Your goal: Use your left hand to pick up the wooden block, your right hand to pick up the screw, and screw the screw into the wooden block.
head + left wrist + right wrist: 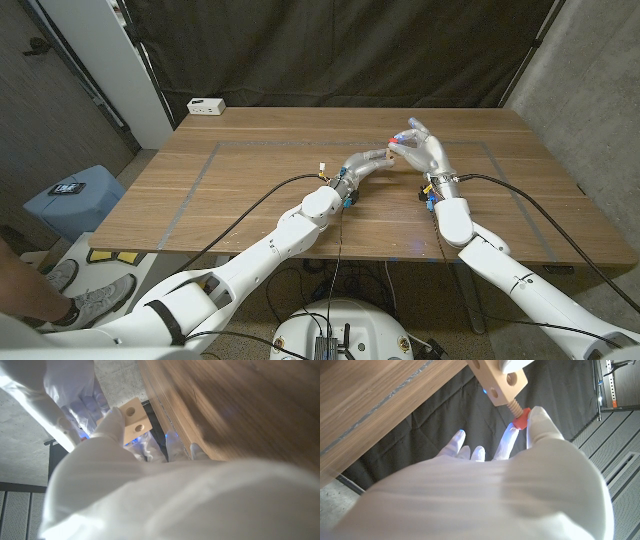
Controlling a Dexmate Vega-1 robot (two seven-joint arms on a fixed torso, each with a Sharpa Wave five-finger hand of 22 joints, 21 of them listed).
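Note:
My left hand [371, 161] grips the pale wooden block [134, 420] and holds it up above the table's middle; round holes show in the block's faces. The block [497, 380] has the screw [517, 414] standing in one hole, with its tan thread partly showing and its red head outward. My right hand [426, 152] is just to the right of the block. It pinches the red head [392, 140] between thumb [542, 427] and a finger, and its other fingers are spread. The two hands meet over the table [250, 200].
A small white box [207, 105] lies at the table's back left corner. Grey tape lines mark a rectangle on the tabletop. A blue bin [70, 195] and a person's shoe [95, 298] are on the floor to the left.

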